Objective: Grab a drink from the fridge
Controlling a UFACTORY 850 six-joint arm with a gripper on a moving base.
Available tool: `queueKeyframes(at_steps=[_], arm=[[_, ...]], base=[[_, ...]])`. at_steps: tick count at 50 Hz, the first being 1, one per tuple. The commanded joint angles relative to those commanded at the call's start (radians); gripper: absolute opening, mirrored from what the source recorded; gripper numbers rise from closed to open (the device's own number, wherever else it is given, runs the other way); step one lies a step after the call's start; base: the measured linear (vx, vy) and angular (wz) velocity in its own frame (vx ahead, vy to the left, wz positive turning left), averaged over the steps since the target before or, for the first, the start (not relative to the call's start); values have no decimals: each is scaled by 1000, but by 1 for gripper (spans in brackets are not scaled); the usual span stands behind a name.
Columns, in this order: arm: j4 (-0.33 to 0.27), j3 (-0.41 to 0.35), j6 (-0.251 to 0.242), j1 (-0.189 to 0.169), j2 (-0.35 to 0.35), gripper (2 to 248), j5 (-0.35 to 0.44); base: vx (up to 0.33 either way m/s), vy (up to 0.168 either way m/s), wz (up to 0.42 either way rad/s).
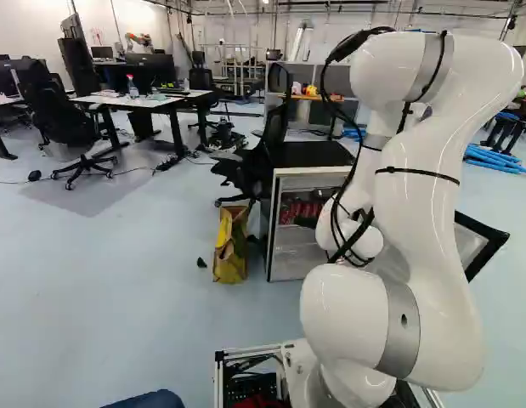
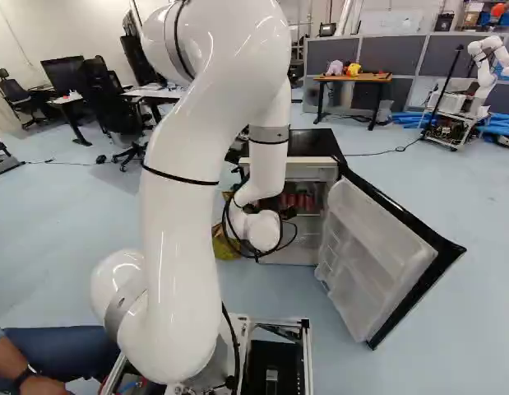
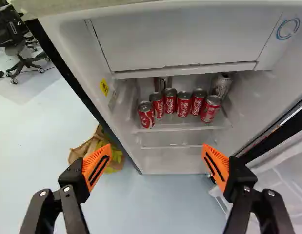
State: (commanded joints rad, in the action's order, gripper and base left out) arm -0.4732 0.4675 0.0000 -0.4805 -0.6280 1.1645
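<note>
From where I stand, the white robot arm (image 1: pixel 424 195) reaches toward a small white fridge with a black top (image 1: pixel 309 155), its door (image 2: pixel 377 247) swung open. The black two-fingered gripper (image 1: pixel 314 209) is spread wide, nothing between its orange pads (image 3: pixel 98 166). Ahead of it, six red metal drink cans (image 3: pixel 184 105) stand on a shelf (image 3: pixel 182 126) inside, a silver can (image 3: pixel 222 86) behind them. A yellow-and-brown bag (image 1: pixel 230 246) sits on the floor beside the fridge.
</note>
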Motion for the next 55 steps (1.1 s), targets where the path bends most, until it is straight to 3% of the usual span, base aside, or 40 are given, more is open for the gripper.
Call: queueKeyframes(at_steps=[38, 55], arm=[[-4, 83, 0, -3, -151, 247, 0], [-47, 146, 0, -23, -228, 247, 16]], base=[[0, 0, 0], [0, 0, 0]])
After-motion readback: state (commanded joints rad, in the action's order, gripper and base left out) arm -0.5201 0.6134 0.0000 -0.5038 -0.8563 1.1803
